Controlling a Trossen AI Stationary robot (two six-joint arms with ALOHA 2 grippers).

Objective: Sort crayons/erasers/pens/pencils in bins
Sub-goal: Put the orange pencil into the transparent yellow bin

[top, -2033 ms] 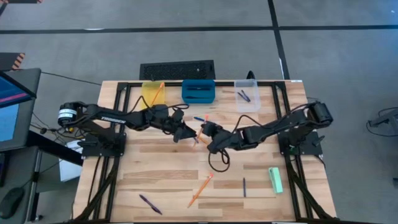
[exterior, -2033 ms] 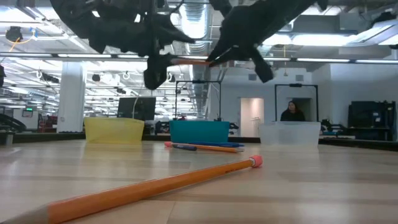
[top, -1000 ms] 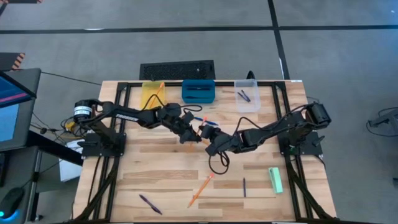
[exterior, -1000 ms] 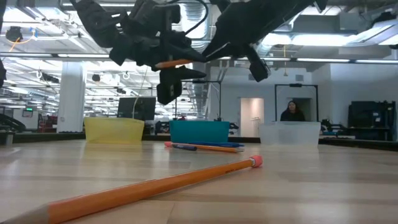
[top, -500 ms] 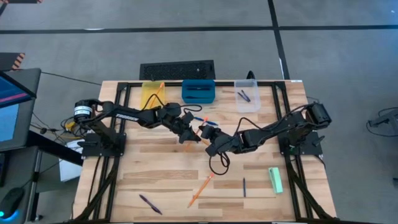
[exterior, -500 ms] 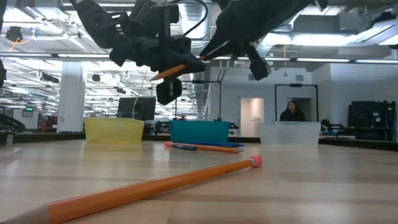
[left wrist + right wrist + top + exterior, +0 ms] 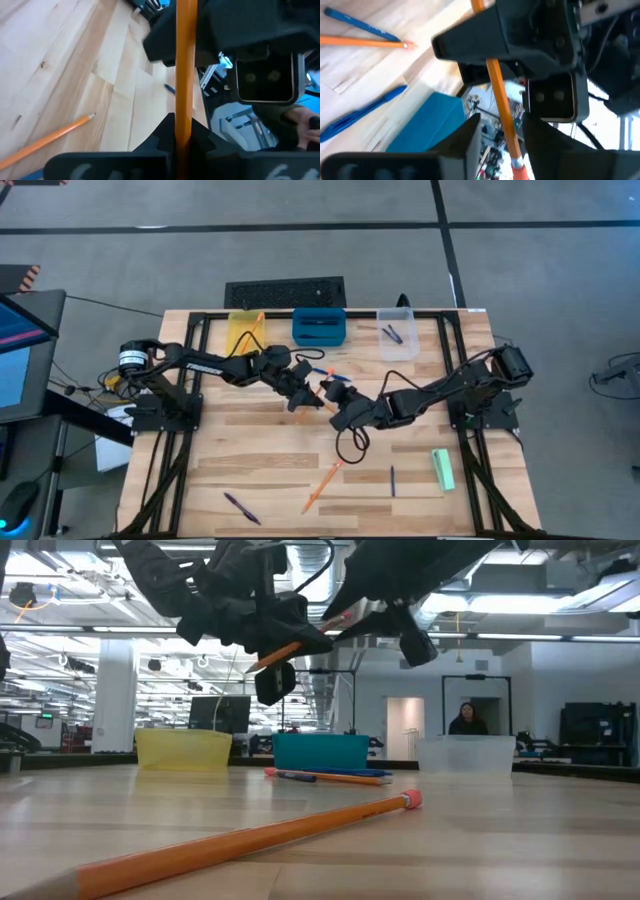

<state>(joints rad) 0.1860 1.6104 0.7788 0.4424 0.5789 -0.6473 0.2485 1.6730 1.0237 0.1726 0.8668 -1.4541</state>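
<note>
An orange pencil [image 7: 292, 646] hangs in the air over the middle of the table, slanting, its pointed end lower and its pink end [image 7: 519, 168] higher. My left gripper [image 7: 308, 393] is shut on it. My right gripper [image 7: 328, 394] faces the left one and stands open, one finger [image 7: 465, 142] on either side of the pencil near the pink end, apart from it. The yellow bin [image 7: 243, 330], the blue bin [image 7: 319, 327] and the clear bin [image 7: 397, 333] stand in a row at the far edge. The mint eraser [image 7: 443, 469] lies flat at the near right. My left gripper pinches the pencil's shaft [image 7: 183, 125] between its two fingers, on the half toward the pointed end. The pointed end [image 7: 250, 666] sticks out past the fingers. The pencil is lifted clear of the table and slants, pink end up toward my right gripper.
Another pencil [image 7: 322, 485] and two pens [image 7: 241, 508] [image 7: 392, 480] lie near the front edge. A pencil and a blue pen [image 7: 325, 370] lie in front of the blue bin. The yellow bin holds a pencil [image 7: 253, 328]; the clear bin holds pens [image 7: 391, 333].
My left gripper has shut on the pencil, which was level in my right gripper's hold. The pencil has tipped, pointed end down. My right gripper has then opened off the pink end. My left arm has shifted a little over the table and lower; my right arm has hardly moved.
</note>
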